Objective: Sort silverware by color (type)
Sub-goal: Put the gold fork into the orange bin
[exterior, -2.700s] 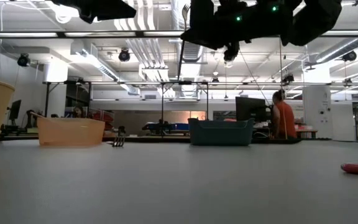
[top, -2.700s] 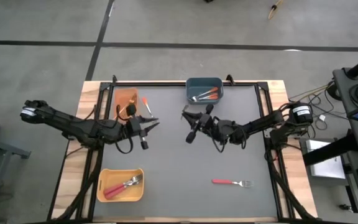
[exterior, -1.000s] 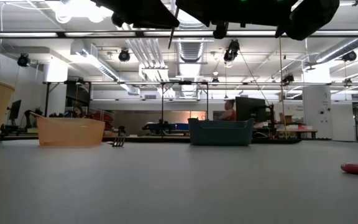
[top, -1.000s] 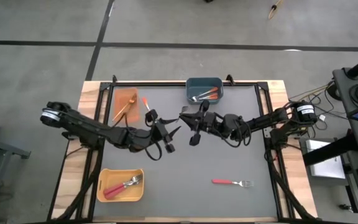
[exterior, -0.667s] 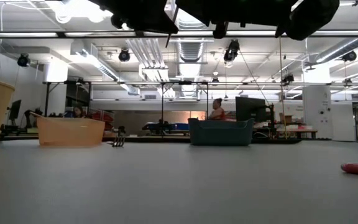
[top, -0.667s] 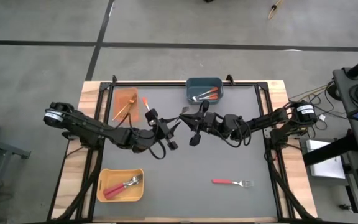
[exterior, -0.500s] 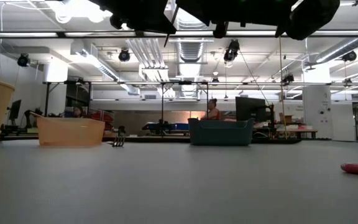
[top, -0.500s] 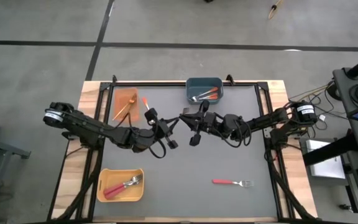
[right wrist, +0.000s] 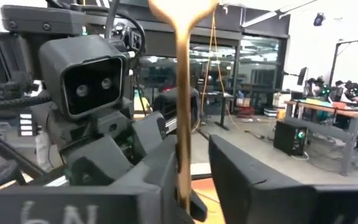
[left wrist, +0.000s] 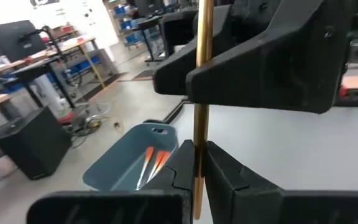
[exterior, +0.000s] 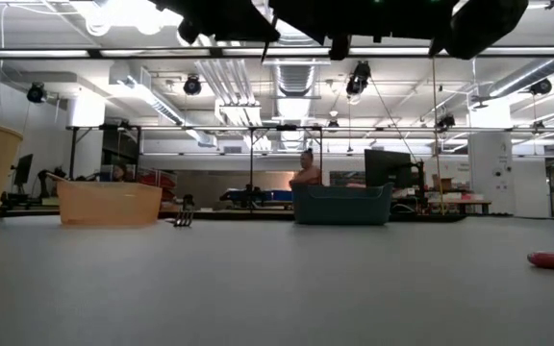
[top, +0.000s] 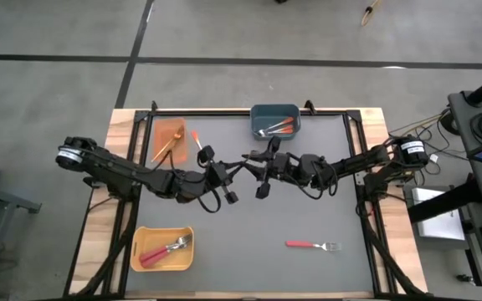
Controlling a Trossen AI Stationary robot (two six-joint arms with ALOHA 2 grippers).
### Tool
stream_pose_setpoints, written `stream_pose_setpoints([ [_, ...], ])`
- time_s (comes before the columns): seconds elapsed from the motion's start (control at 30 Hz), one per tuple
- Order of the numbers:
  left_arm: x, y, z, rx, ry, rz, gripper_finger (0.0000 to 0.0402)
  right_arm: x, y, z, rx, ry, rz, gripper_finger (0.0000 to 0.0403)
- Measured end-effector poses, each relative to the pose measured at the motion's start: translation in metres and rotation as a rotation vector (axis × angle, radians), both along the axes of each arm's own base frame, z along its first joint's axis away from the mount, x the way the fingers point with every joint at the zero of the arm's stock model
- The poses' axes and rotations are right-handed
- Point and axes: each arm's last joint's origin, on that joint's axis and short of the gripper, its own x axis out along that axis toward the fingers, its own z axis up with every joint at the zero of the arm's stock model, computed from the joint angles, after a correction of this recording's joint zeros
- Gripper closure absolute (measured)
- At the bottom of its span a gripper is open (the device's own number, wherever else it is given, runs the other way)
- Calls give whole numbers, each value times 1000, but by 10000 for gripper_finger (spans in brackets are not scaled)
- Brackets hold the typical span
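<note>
A thin all-gold fork stands in the air over the table's middle, between both grippers. My left gripper is shut on its shaft. My right gripper faces it and is opening around the same shaft, with the fork's broad end above its fingers. In the high view the two grippers meet tip to tip, left and right. A red-handled fork lies flat on the table near the right. An orange-handled fork lies beside the orange bin. My left gripper pinches the gold fork's shaft between its two fingers. It comes level from the table's left, fingers across the shaft. The fork is lifted clear of the table. My right gripper is letting go of the gold fork's shaft between its two fingers, coming level from the table's right, fingers across the shaft. The fork rises out of the fingers toward its broad end and touches no surface.
The blue-grey bin at the far edge holds orange-handled forks. The orange bin at the far left holds a gold fork. The yellow bin at the near left holds red-handled forks. A person walks in the room behind.
My left gripper has moved toward the table's right, up to my right gripper, and its spread fingers have shut on the gold fork's shaft. My right gripper has risen a little and tilted up.
</note>
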Motion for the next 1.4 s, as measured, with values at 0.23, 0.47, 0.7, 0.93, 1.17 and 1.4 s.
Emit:
stream_pose_setpoints([
  [0.23, -13, 0, 13, -50, -2, -141, 400, -6, 2, 8, -25, 34, 85, 260],
  [0.47, -37, 0, 10, -150, 15, -342, 401, -19, 4, 29, -62, 217, 178, 237],
  [0.7, -46, -3, 0, -203, 41, -499, 401, -25, 9, 38, -144, 334, 364, 230],
  [0.93, -47, -7, -13, -236, 100, -648, 401, -25, 10, 37, -176, 293, 394, 229],
  [1.17, -48, -5, -24, -264, 129, -642, 401, -26, 17, 39, -229, 261, 478, 229],
  [1.4, -39, 2, -32, -270, 129, -609, 402, -26, 23, 42, -244, 232, 494, 230],
])
